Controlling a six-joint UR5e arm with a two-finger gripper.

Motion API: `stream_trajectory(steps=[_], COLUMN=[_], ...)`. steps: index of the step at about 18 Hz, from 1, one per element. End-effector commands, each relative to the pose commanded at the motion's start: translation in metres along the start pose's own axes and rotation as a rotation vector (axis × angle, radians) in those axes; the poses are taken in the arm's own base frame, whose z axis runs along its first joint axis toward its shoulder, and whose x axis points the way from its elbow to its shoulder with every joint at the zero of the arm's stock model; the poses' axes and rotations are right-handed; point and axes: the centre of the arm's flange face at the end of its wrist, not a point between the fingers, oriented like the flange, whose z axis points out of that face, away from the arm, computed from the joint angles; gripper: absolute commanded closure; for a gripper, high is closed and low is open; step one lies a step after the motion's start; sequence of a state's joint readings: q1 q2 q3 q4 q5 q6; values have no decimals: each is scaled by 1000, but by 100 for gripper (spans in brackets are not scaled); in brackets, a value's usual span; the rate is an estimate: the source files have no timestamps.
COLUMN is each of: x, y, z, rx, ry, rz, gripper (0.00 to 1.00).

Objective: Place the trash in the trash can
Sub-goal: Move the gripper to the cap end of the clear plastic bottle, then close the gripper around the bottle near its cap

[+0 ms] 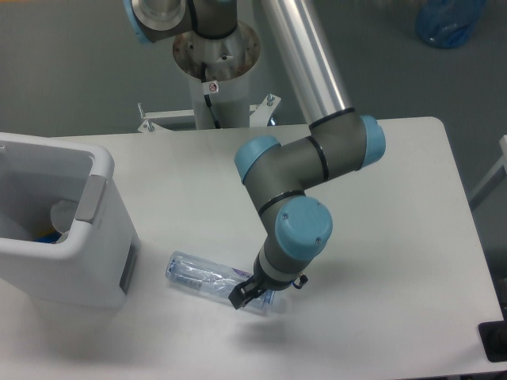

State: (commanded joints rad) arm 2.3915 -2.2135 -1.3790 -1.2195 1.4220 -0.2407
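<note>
A clear crushed plastic bottle (pixel 204 279), one piece of the trash, lies on its side on the white table near the front, just right of the trash can. My gripper (pixel 255 294) has come down over the bottle's right, capped end, and its dark fingers (pixel 240 295) are at that end. The wrist hides the far finger, so whether the jaws press the bottle is unclear. The trash can (pixel 59 229) is a large white boxy bin at the left edge, open on top, with pale and blue things showing inside. A paper wrapper is not identifiable in this view.
The arm's base column (pixel 215 55) stands behind the table (pixel 396 206). A blue object (pixel 450 20) sits on the floor at the top right. A dark object (pixel 495 340) pokes in at the table's lower right corner.
</note>
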Motion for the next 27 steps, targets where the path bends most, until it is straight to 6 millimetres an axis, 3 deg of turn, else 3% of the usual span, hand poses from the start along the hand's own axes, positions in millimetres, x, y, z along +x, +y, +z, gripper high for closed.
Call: stream_trajectory(steps=[4,13,21,27], x=[-1,3,14,40], y=[1,0,-5,-8], z=[4,35,42,34], rx=[-20,-53,-42,-9], ry=[-7,-58,-64,-61], rz=[-32,-119,-104,-52], gripper=[0,0,0,4])
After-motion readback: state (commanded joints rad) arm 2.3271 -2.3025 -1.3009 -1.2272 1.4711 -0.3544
